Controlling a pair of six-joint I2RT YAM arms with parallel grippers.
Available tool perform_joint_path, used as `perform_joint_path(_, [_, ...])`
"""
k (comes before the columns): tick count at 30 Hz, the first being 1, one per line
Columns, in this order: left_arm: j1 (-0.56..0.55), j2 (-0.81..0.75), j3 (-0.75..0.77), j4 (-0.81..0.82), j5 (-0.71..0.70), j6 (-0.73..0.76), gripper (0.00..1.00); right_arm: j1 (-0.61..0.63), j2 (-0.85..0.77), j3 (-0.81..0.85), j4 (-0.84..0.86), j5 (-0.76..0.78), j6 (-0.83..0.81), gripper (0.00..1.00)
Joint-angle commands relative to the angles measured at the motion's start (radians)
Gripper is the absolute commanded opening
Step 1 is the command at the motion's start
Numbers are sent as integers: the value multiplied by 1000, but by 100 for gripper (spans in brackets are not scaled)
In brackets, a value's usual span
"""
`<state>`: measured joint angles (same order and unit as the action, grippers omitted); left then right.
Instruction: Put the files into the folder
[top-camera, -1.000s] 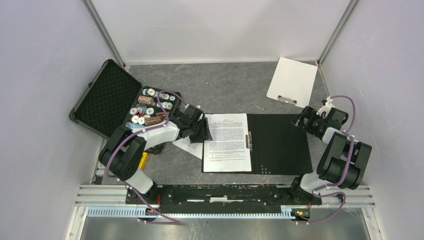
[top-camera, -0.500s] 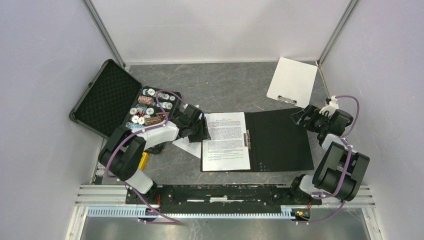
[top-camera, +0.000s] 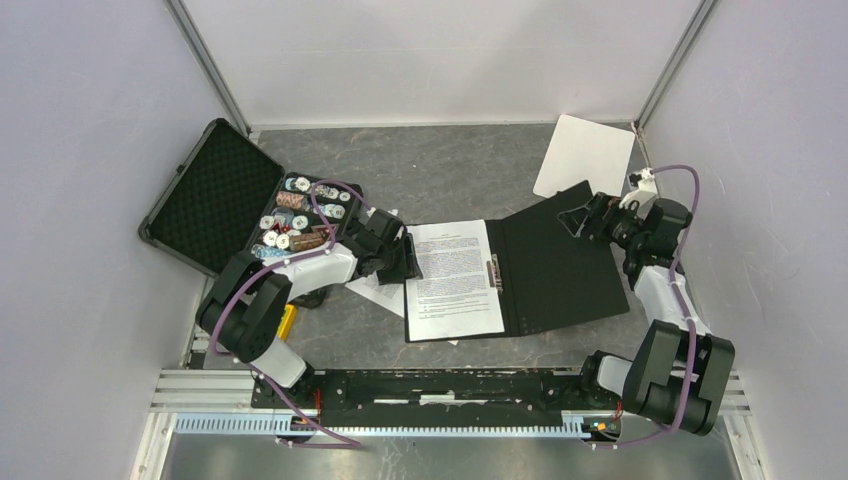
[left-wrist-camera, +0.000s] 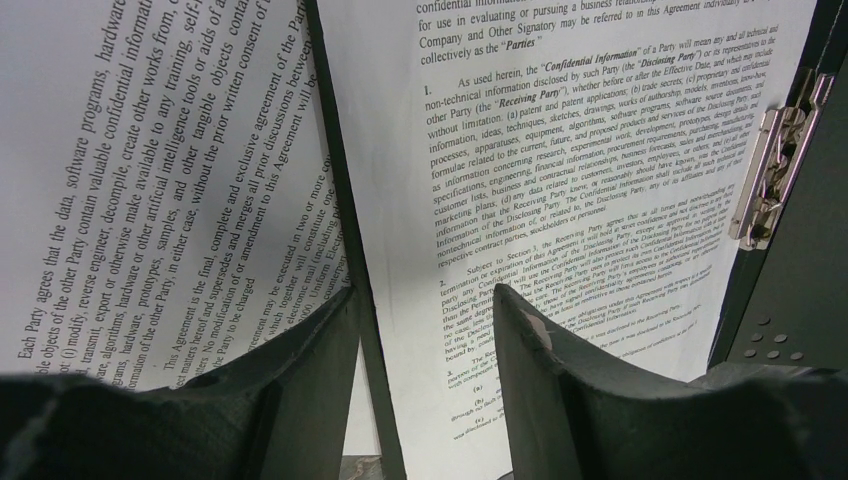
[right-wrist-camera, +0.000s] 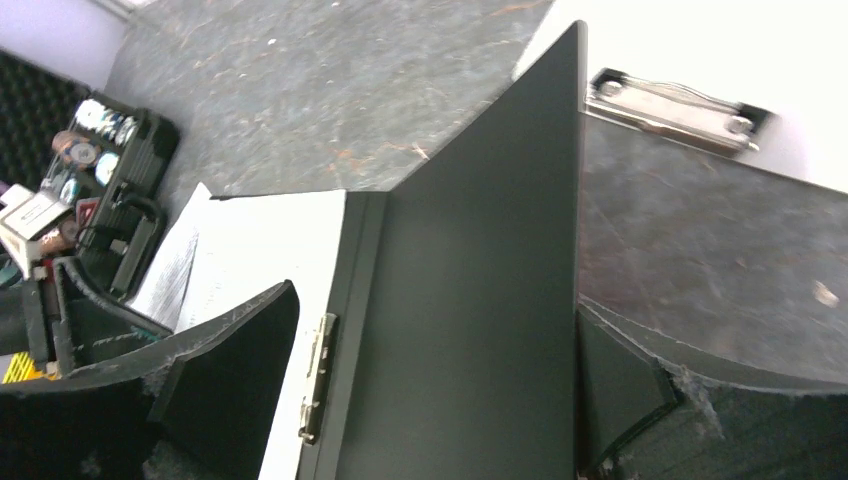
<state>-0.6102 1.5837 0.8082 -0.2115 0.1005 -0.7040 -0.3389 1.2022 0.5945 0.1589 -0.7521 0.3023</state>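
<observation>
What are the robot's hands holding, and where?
Right gripper holds up the folder by its cover's outer edge; pinched or propped, unclear. Left gripper holds nothing.

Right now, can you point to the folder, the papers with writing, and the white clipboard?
folder (top-camera: 555, 270): top view, on its black inside flap.
files (top-camera: 455, 280): top view, middle of the printed sheet.
white clipboard (top-camera: 590, 150): top view, on its blank board.

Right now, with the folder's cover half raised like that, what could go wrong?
1. The folder has its right cover lifted by the right gripper at one corner only; it might slip and flop back open.
2. One printed sheet lies outside the folder, by the left gripper; closing now would probably leave it out.
</observation>
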Motion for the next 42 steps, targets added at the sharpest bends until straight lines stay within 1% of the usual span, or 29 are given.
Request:
perform_joint_path(1, [-6,-10,-23,100,53,-5,59,57,-33,41,-144,-161,98,93])
perform_joint_path(8, [-6,-19,-22,115,77,-9,60,148,-160,140,-157,-217,206,93])
perform_joint_path(12, [-6,-22,-27,117,83,-8,61,189,-202,161,-120,-243,263,97])
perform_joint_path(16, [-7,-31,-27,115,87,-8,61,225,-231,110,4,-244,361,98])
perform_joint_path(19, [-6,-37,-20,116,105,-14,61,275,-234,54,188,-242,493,97])
perform_joint_path(21, [-6,-42,-17,115,111,-14,62,317,-222,43,262,-229,546,97])
perform_joint_path(22, [-5,-43,-15,110,113,-12,62,332,-215,51,267,-217,548,96])
perform_joint_path(24, [-5,-47,-15,105,110,-15,62,402,-196,75,268,-199,539,96])
perform_joint_path(28, [-5,-82,-22,105,112,-33,63,466,-167,106,254,-177,516,97])
perform_joint_path(31, [5,-148,-13,74,100,-40,65,482,-150,119,218,-163,480,96])
perform_joint_path(35, [32,-239,10,11,55,-43,69,503,-120,148,127,-146,391,93])
perform_joint_path(38, [62,-306,20,-31,28,-47,71,514,-107,145,119,-139,372,89])
perform_joint_path(42, [89,-378,33,-79,3,-31,75,548,-86,143,117,-129,343,86])
